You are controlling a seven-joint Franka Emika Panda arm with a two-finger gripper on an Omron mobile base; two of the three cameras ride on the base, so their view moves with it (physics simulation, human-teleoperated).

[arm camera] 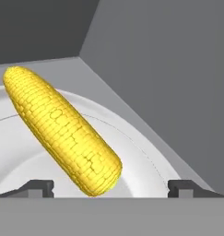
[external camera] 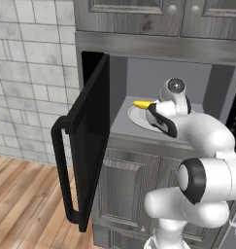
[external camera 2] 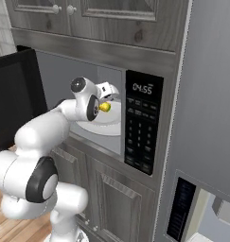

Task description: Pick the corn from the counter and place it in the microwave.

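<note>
The microwave (external camera: 163, 73) stands open, its black door (external camera: 90, 141) swung out to the left. My arm reaches into the grey cavity. The yellow corn (arm camera: 62, 131) lies slanted over the white turntable plate (arm camera: 145, 161), one end towards my hand. My gripper (arm camera: 111, 186) is open, with its two fingertips (arm camera: 37, 188) far apart on either side of the corn's near end and not touching it. From the base, the corn (external camera: 143, 104) (external camera 2: 105, 107) shows just in front of the gripper (external camera: 151, 108), above the turntable (external camera: 136, 119) (external camera 2: 104, 126).
The microwave's keypad panel (external camera 2: 142, 123) with a lit clock sits right of the cavity. Grey panelled cabinets (external camera: 129, 189) lie below and above. The cavity's back wall (arm camera: 178, 83) is close on the right of my hand. The door's bar handle (external camera: 63, 170) juts out to the left.
</note>
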